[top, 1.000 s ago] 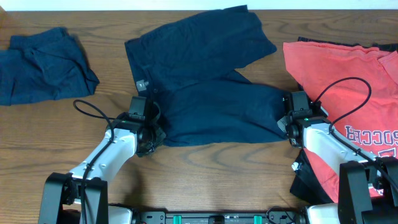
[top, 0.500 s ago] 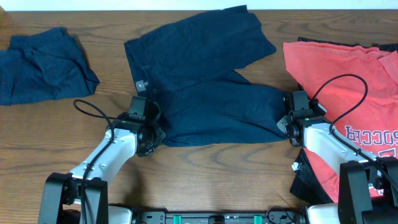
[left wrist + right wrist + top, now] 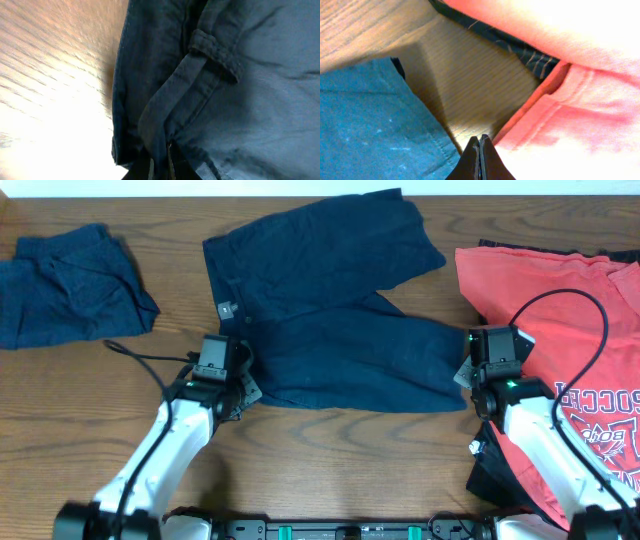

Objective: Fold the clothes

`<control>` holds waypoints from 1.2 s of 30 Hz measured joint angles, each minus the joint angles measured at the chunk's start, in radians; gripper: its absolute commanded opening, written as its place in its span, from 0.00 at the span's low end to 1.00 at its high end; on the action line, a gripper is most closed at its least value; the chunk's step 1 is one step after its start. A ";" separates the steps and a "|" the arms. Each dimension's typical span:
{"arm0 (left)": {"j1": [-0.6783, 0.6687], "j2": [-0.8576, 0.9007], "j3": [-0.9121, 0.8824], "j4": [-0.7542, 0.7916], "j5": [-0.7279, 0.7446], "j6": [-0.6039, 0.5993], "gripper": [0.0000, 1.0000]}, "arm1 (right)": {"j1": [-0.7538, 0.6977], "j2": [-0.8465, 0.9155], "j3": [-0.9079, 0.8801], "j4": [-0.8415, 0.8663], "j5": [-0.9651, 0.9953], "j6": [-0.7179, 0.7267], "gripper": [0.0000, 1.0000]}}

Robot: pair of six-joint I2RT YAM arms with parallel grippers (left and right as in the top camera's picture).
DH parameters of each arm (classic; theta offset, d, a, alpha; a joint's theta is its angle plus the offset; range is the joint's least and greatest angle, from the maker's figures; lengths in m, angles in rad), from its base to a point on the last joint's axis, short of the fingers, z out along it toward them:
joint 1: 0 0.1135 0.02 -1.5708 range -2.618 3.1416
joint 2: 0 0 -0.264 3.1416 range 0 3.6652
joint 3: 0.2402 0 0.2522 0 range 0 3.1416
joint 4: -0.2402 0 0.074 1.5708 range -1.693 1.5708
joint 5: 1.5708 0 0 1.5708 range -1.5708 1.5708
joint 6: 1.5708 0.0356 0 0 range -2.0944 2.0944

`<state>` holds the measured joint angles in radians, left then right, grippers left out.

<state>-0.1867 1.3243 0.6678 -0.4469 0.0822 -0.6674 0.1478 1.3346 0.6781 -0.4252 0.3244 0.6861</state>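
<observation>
My left gripper (image 3: 160, 161) had just finished clamping onto the near-left hem of the navy garment (image 3: 340, 350) lying mid-table, while the right gripper (image 3: 480, 149), jaws together beside its right edge, showed no sure hold, so lifting looked premature.
</observation>
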 measured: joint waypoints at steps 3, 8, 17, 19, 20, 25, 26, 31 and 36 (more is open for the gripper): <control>0.000 -0.071 0.002 -0.042 -0.024 0.018 0.06 | 0.000 -0.020 0.000 -0.041 0.012 -0.014 0.01; 0.000 -0.166 0.002 -0.112 -0.058 0.041 0.06 | 0.000 -0.021 0.000 -0.078 0.033 -0.019 0.02; 0.000 -0.196 0.002 -0.128 -0.075 0.067 0.06 | 0.000 -0.034 0.000 -0.127 -0.042 -0.027 0.91; 0.000 -0.180 0.002 -0.128 -0.076 0.067 0.06 | 0.000 -0.033 0.000 -0.127 -0.073 -0.026 0.92; 0.000 -0.170 0.002 -0.127 -0.079 0.066 0.06 | 0.000 -0.033 0.000 -0.125 -0.085 -0.027 0.93; 0.000 -0.106 0.002 -0.109 -0.083 0.066 0.06 | 0.000 -0.032 0.000 -0.105 -0.140 -0.019 0.85; 0.000 -0.089 0.002 -0.101 -0.084 0.067 0.06 | 0.000 -0.032 0.000 -0.104 -0.155 -0.012 0.82; 0.000 -0.019 0.002 -0.063 -0.086 0.066 0.06 | 0.039 -0.032 0.000 -0.093 -0.222 0.066 0.81; -0.020 0.009 0.002 -0.021 -0.086 0.066 0.06 | 0.182 -0.032 0.000 -0.095 -0.265 0.108 0.89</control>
<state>-0.2070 1.3334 0.6697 -0.4675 -0.0040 -0.6010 0.3294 1.3022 0.6785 -0.5205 0.0593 0.7937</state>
